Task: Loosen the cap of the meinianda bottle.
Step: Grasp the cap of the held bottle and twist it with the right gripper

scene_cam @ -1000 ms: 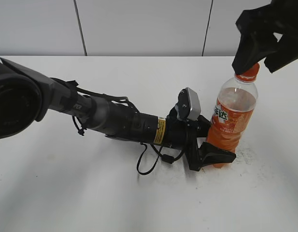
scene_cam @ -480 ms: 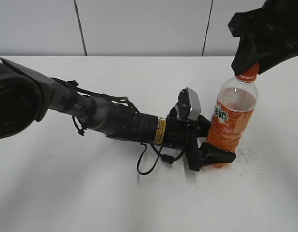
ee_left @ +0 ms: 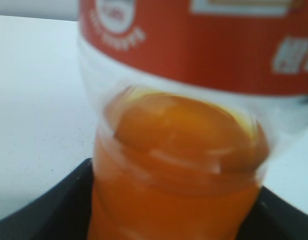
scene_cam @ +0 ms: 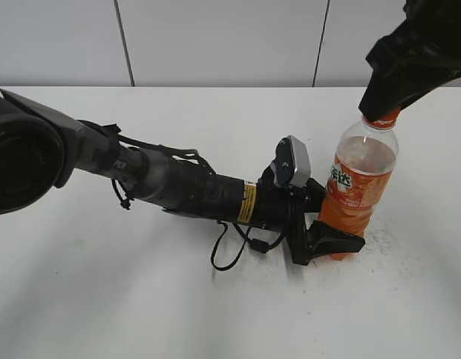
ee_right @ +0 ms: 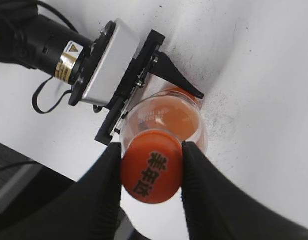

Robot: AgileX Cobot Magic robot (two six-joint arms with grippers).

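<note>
we see the meinianda bottle standing upright on the white counter, toward its right edge and about midway between front and back. it holds orange drink up to the shoulder and its orange label with white characters faces us.

the left gripper lies low along the counter, its arm stretched in from the left edge. its jaws pinch the ribbed lower body of the bottle; in the exterior view one black finger wraps across the front near the base. in the left wrist view the bottle fills the picture, blurred, with black jaw parts at both lower corners pressed to its sides.

the right gripper comes down from the top right. in the right wrist view its two black fingers sit tight on opposite sides of the cap, so these jaws are pinching the cap. the cap is orange with dark print on top and sits on the bottle neck. in the exterior view the cap is mostly covered by the right gripper; only its lower rim shows.

a loop of black cable lies on the counter beneath the left arm.
</note>
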